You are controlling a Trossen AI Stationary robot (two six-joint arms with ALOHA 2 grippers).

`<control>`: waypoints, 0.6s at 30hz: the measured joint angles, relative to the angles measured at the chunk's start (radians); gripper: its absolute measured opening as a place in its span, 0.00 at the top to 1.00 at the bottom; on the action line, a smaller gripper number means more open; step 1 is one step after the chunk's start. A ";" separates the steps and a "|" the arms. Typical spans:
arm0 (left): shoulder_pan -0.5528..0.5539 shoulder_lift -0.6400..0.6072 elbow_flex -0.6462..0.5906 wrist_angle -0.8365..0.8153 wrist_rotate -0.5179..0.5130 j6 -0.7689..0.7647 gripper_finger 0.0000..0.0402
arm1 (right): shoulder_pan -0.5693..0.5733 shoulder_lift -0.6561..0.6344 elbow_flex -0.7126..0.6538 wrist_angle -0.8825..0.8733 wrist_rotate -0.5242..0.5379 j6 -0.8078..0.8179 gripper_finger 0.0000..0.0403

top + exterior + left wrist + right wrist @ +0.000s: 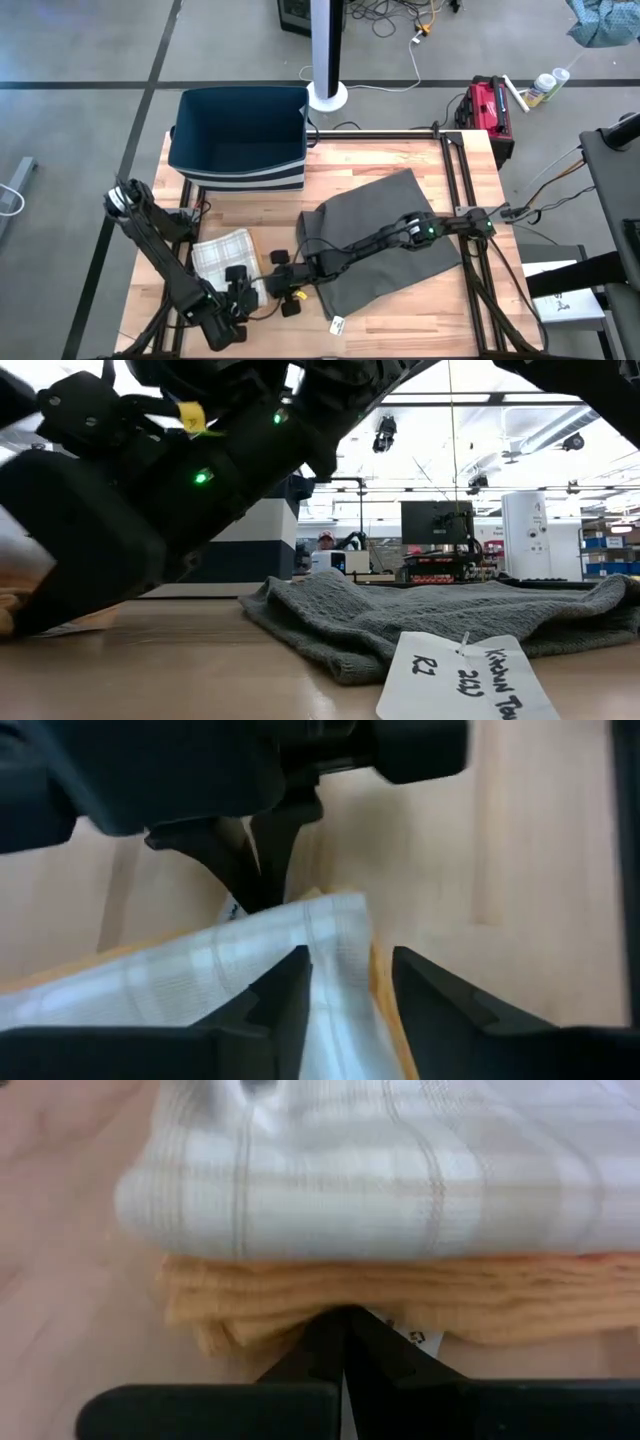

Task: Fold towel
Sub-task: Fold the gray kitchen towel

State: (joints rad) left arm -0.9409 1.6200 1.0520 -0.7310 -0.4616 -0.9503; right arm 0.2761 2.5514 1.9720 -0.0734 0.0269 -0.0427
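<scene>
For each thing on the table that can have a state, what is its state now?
Plaid towel: folded into a stack, flat on the table.
Gray towel: spread out, not folded, with a tag at its near edge.
Blue bin: upright, open on top.
Left gripper: partly open, above the plaid towel's corner.
Right gripper: shut, at the plaid towel's edge.

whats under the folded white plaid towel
Under the white plaid towel lies a folded orange cloth, its stacked edges showing along one side. A small tag peeks out below. How far the orange cloth reaches underneath is covered.
</scene>
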 joint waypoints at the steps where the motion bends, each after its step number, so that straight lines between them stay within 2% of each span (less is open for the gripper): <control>1: -0.003 -0.013 0.006 -0.007 0.001 0.000 0.65 | 0.000 -0.008 0.000 -0.019 0.011 -0.005 1.00; 5: -0.011 -0.065 0.016 -0.013 -0.020 -0.001 0.60 | 0.005 -0.051 -0.003 -0.128 0.100 -0.037 1.00; 11: -0.013 -0.085 0.005 -0.077 -0.057 -0.048 0.60 | 0.023 -0.123 -0.003 -0.172 0.157 -0.068 1.00; 15: -0.013 -0.084 -0.028 -0.100 -0.052 -0.101 0.62 | 0.046 -0.132 -0.002 -0.113 0.155 -0.096 1.00; 18: -0.013 -0.084 -0.071 -0.100 -0.031 -0.139 0.62 | 0.059 -0.123 -0.002 0.017 0.129 -0.117 1.00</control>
State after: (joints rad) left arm -0.9542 1.5356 0.9807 -0.8310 -0.4924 -1.0892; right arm 0.3352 2.4288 1.9701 -0.0564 0.1555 -0.1597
